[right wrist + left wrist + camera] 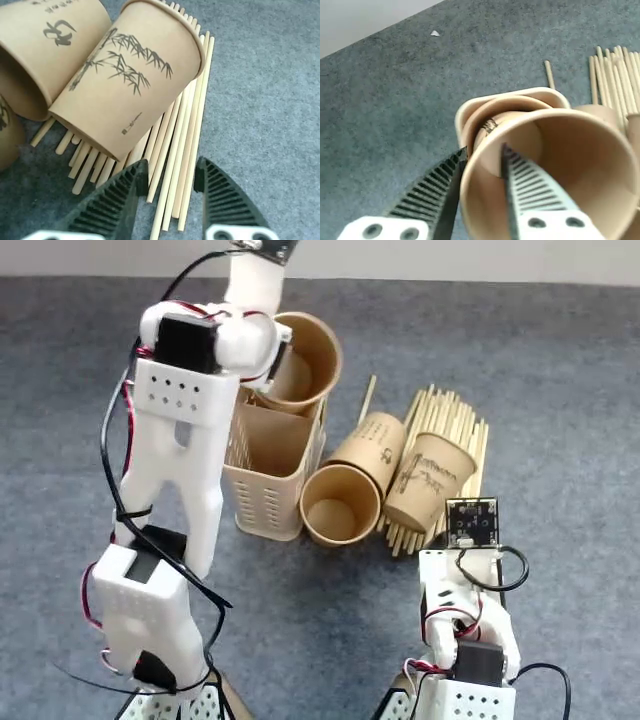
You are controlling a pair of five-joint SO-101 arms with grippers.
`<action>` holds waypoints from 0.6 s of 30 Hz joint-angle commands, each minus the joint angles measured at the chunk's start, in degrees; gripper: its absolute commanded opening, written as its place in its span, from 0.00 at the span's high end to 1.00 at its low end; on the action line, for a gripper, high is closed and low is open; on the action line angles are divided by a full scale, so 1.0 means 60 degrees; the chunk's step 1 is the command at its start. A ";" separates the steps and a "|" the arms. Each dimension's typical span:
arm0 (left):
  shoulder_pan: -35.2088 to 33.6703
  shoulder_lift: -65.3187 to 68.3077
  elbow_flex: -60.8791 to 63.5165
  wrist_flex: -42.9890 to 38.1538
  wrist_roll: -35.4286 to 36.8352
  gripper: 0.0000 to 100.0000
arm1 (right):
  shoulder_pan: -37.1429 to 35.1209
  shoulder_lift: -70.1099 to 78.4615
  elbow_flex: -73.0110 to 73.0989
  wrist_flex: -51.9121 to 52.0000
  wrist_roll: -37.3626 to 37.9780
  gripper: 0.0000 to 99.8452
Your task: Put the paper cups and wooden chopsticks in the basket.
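My left gripper (482, 155) is part open around the rim of a paper cup (565, 165), one finger inside and one outside. That cup (303, 358) is tilted over the far end of the cream basket (268, 475). Another cup's rim (507, 105) shows inside the basket (462, 117) below it. Three more cups lie on their sides: one (341, 503) by the basket, one (372, 445) behind it, and a bamboo-printed one (125, 80) on the wooden chopsticks (175, 145). My right gripper (170, 175) hangs open just above the near ends of the chopsticks (452, 430).
A single chopstick (367, 400) lies apart between the basket and the pile. Grey carpet (560, 390) covers the table, with free room to the right of the pile. The right arm (465, 610) stands at the near edge.
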 commanded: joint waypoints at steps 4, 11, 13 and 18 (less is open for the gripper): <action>-0.0740 -0.1106 -0.1722 0.0396 -0.0132 0.81 | -0.0066 -0.0007 0.1179 -0.0154 0.0147 0.84; -0.3392 -0.2747 -0.2718 0.0894 0.0557 0.81 | -0.0432 0.0037 -0.0242 0.0916 0.0440 0.84; -0.4549 -0.3216 -0.2249 0.0923 0.0850 0.81 | -0.1092 0.0066 -0.1824 0.1927 0.0425 0.84; -0.5766 -0.4271 0.1385 0.0923 0.0821 0.81 | -0.2176 0.2733 -0.4828 0.2117 0.0440 0.84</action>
